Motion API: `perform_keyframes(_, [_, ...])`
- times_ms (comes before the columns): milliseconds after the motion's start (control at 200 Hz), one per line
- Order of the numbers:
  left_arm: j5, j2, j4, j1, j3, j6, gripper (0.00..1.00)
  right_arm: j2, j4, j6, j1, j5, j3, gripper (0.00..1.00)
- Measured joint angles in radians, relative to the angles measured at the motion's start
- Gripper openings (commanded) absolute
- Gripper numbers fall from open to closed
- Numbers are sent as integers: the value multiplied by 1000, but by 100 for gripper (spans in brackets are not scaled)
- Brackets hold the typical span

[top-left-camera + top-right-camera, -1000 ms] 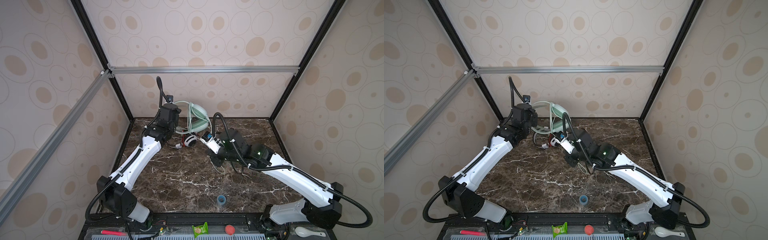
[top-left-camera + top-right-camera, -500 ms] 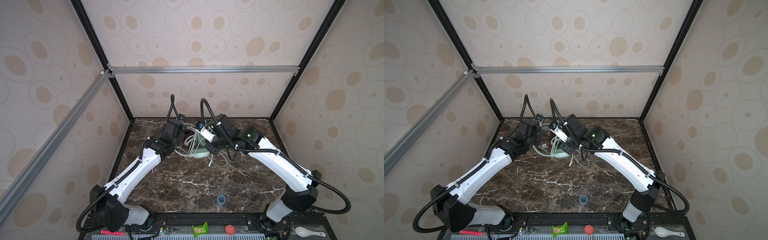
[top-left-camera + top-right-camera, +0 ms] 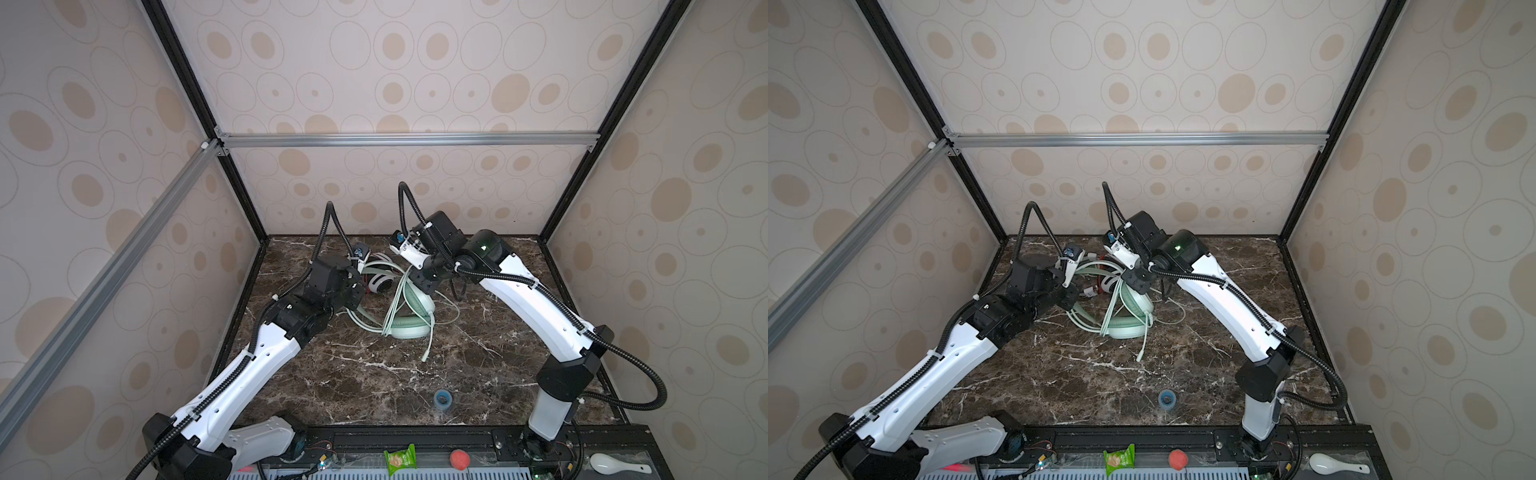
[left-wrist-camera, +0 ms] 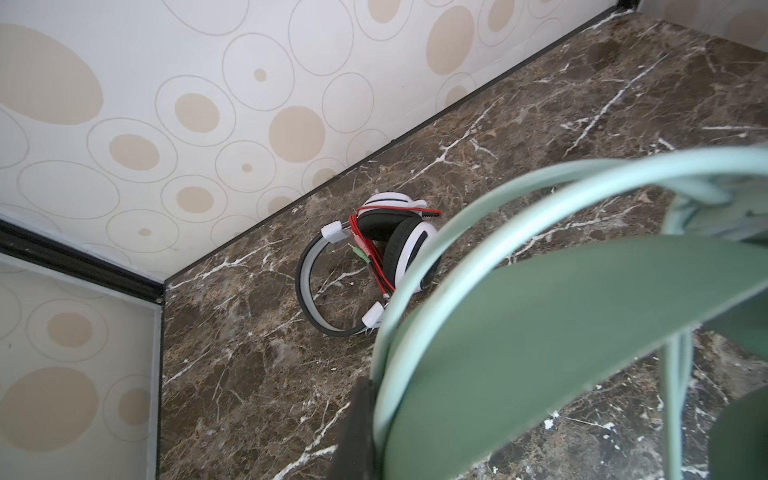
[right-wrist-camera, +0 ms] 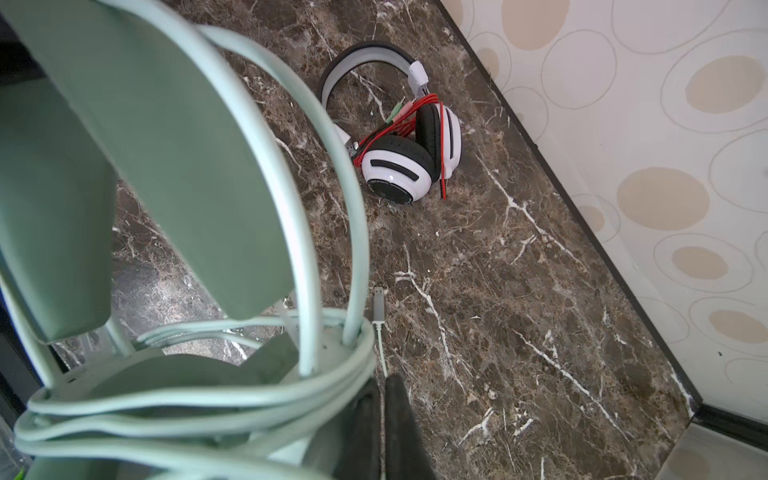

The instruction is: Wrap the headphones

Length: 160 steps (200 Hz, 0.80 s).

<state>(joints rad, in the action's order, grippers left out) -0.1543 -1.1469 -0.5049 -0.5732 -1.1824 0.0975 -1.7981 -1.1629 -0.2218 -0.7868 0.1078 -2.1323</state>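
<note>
Between your two grippers sits the piece that matters: the mint green headphones point(image 3: 409, 330), their long axis running roughly from the left gripper point(image 4: 360, 415) across to the right gripper point(image 5: 382, 401). Both sets of jaws are pinched narrow. Left looks clamped on the headband's rim, though only one dark finger shows in its wrist view. Right looks closed on the pale cable point(image 5: 199, 409), with a thin strand running straight in between its fingers. Whether the lower cup rests on the marble table point(image 3: 374, 374) or hangs just clear, you cannot tell.

Several loops already lie round the cups. What is left is the tail: the plug point(image 5: 378, 305) lies just beyond the right fingertips, pointing away along the fingers' own line. So the right arm is the nearer one. I judge the next move to be its own, carrying that tail round or tucking it in while left holds the band steady.

Farther out past both grippers, towards the back wall, lies the white-and-black pair point(image 5: 399, 166), its red cable point(image 5: 388, 131) bundled round the cups. It reads as done, but it is near enough to snag a wide swing. A blue tape roll point(image 3: 442, 399) lies well behind, back towards the arm bases, out of the way.
</note>
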Motion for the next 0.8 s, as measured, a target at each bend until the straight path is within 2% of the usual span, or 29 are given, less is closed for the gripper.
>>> perform_keyframes(185, [41, 3, 0, 1, 0, -1, 0, 3, -1, 10, 35, -53, 22, 7])
perform_keyframes(405, [105, 5, -25, 1, -19, -1, 0, 51, 78, 30, 85, -139, 160, 11])
perform_keyframes(575, [160, 5, -76, -1, -79, 1, 0, 116, 164, 43, 124, -179, 249, 17])
perform_keyframes(800, [211, 5, -115, -2, -169, 0, 0, 177, 269, 61, 161, -219, 341, 17])
